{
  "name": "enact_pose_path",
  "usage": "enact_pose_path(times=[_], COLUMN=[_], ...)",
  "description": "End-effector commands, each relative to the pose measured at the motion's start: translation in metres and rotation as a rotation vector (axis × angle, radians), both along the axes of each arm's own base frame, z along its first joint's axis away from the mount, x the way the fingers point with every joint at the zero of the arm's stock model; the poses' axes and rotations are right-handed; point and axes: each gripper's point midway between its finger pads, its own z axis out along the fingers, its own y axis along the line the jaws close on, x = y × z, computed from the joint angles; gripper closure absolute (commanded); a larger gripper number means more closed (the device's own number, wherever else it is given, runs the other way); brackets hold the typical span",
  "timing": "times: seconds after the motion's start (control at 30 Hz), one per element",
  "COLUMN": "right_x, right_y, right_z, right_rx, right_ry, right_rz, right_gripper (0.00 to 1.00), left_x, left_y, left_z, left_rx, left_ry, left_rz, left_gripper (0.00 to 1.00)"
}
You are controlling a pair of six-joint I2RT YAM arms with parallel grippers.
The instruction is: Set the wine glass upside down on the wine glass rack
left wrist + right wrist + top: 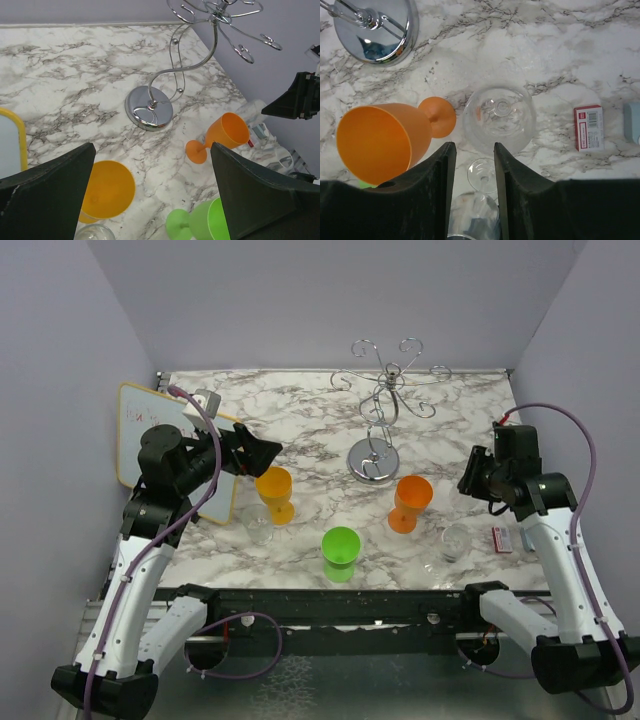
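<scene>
A: Your right pincer (475, 146)?
B: Bottom centre of my wrist frame — fingers partway apart, gripping nothing. Just past the tips sits a clear wine glass (500, 117), an orange plastic goblet (380, 142) at its left.
A: The rack?
B: Shiny chrome wire wine glass rack (372, 30) — mirrored round base upper left. My left pincer (152, 150) gapes wide, empty.

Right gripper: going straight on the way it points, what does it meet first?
Probably the clear wine glass standing just past the tips of the right gripper; depth is hard to judge from the wrist view.
</scene>
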Motion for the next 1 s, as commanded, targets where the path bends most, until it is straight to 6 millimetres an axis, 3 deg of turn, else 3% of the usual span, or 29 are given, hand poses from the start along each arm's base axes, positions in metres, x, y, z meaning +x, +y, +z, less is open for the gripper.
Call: enact_pose_path(times=[0.0,0.17,0.47,0.6,0.63,0.8,0.97], right_x=[0.015,0.022,0.042,0.046,0.046,0.05,0.059], right_y=[-0.003,-0.003,-0.006,-0.007,-0.009,-0.02,-0.025], right_z=[-0.014,-0.027,-0.035,-0.033,-0.03,0.008,0.078], right_rx=[-0.013,-0.018,-0.044,-0.04,-0.044,-0.074,-0.046], right_ry=[0.006,0.029,0.028,0.014,0.009,-0.091,-0.343], right_rz=[-0.026,-0.026,-0.037,-0.056,-0.067,-0.129,-0.176], right_gripper=[0.6,0.63,0.75,0.98,0.99,1.0,1.0], left_x=[-0.002,-0.002,0.001,0.006,0.007,0.014,0.03], left_y=[-0.002,-0.003,-0.005,-0.006,-0.007,-0.008,-0.013], left_z=[0.005,0.001,-0.008,-0.009,-0.009,-0.002,0.018], left_rx=[-0.022,-0.022,-0.047,-0.071,-0.082,-0.121,-0.195], left_ry=[-0.021,-0.009,0.053,0.093,0.105,0.133,0.161], left_rz=[-0.019,-0.018,-0.013,-0.002,0.003,0.024,0.041], left_gripper=[0.01,0.01,0.01,0.01,0.01,0.01,0.01])
